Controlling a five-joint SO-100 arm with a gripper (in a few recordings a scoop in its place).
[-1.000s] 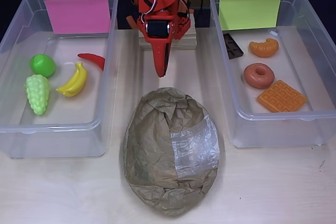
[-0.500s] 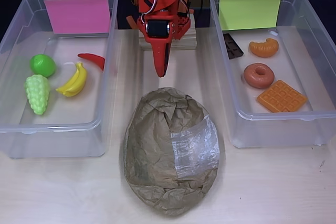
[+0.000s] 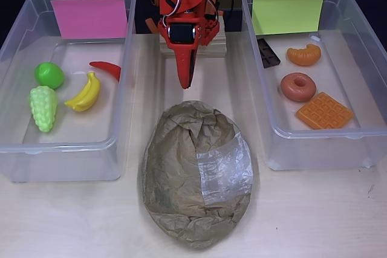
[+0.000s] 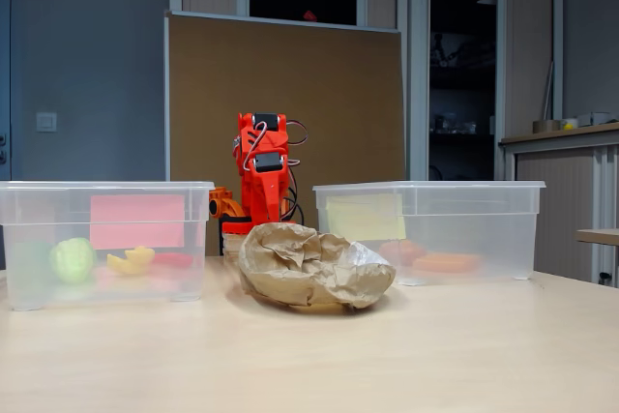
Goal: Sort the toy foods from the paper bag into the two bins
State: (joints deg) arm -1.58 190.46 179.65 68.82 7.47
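Note:
The crumpled brown paper bag [image 3: 196,173] [image 4: 311,265] stands open like a bowl between the two bins. In the pink-labelled bin [image 3: 15,143] [image 4: 29,239] on the left lie a green ball [image 3: 49,75], pale-green grapes [image 3: 43,107], a yellow banana [image 3: 85,92] and a red chili [image 3: 107,68]. The yellow-green-labelled bin [image 3: 370,143] [image 4: 503,229] on the right holds a dark chocolate bar [image 3: 267,52], an orange croissant [image 3: 303,55], a brown donut [image 3: 297,86] and an orange waffle [image 3: 324,111]. My orange gripper [image 3: 186,83] points down just behind the bag, shut, with nothing in it.
The arm's base [image 3: 192,43] stands on a pale block at the table's back edge, between the bins. A brown board [image 4: 290,94] rises behind the table. Bare tabletop [image 3: 326,216] runs along the front.

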